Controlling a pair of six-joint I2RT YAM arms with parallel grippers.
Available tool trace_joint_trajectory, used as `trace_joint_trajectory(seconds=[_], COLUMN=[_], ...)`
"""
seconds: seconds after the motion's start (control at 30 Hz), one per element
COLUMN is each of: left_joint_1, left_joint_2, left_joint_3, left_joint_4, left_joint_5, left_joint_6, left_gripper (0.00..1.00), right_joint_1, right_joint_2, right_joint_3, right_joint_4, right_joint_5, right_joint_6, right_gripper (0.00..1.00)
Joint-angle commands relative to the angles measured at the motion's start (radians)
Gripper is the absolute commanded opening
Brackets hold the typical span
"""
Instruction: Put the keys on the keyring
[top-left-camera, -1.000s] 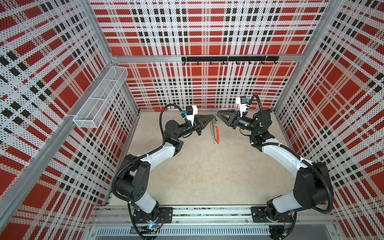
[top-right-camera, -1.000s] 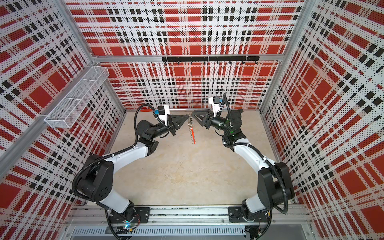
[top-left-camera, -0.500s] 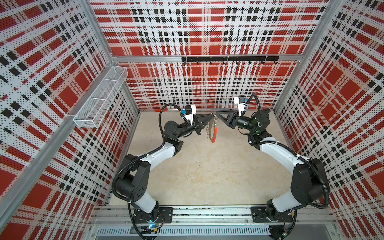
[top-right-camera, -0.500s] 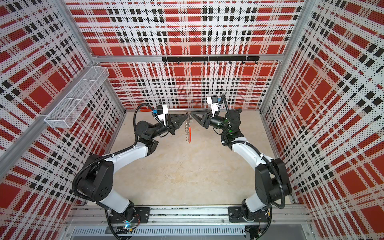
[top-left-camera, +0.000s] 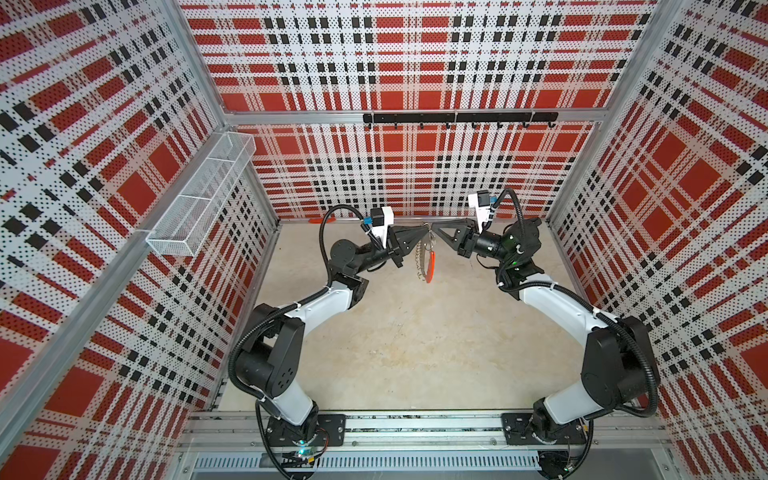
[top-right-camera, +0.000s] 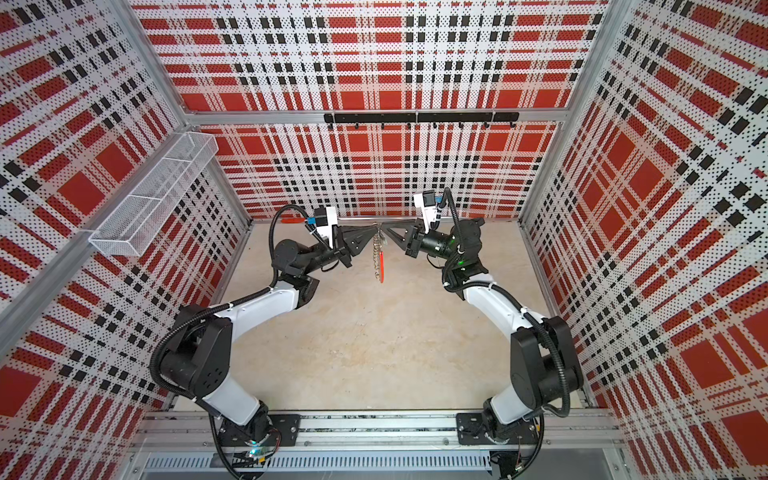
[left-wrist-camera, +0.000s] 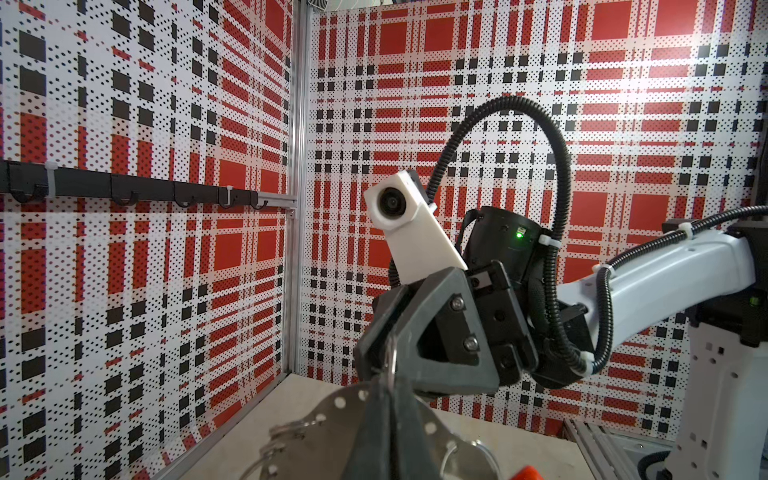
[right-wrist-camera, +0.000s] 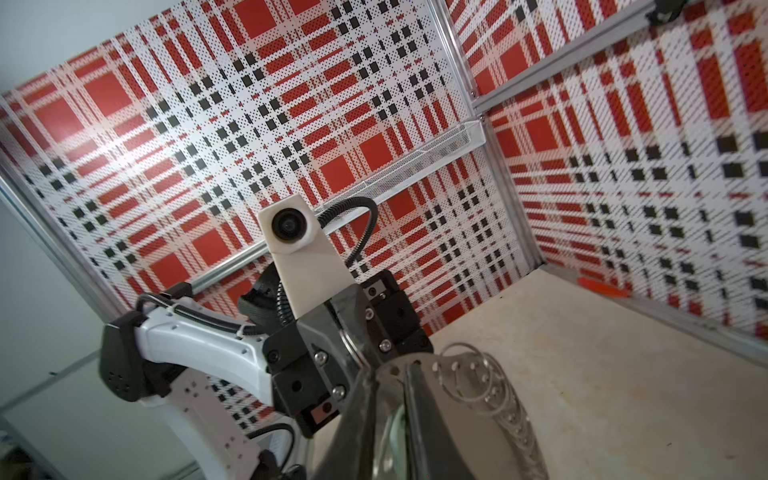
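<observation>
Keyring shiny metal (orange seg. glossy plastic); tabletop matt.

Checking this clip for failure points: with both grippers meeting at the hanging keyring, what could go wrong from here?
1. The left gripper pinches the keyring only at its top rim, so it hangs edge-on above the table. A nudge could twist it or pull it loose.
2. The right gripper sits almost tip to tip with the left one, right at that pinch point. Any small misalignment could make the two collide or knock the ring.
</observation>
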Motion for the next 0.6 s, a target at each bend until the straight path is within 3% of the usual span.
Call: trace_joint_trajectory(seconds=[0.0, 0.3, 0.57], left_joint_1=[0.008, 0.011, 0.012], left_joint_2=[0.008, 0.017, 0.039], left_joint_3=[0.041, 0.038, 0.047], left_joint_4=[0.074, 0.114, 0.175], left_joint_5=[0.032, 0.029, 0.015], left_joint_6=[-0.039, -0.068, -0.111], left_gripper=[0.00, 0.00, 0.00], right_joint_1=[-0.013, -0.008, 0.024], right_joint_2=[-0.014, 0.047, 0.078], right_joint_3=[-0.014, -0.008, -0.038], right_joint_4=[0.081, 0.272, 0.373], right_joint_5=[-0.023, -0.076, -0.085], right_joint_6=[0.022, 0.174, 0.241], right_gripper=[0.27, 0.30, 0.00])
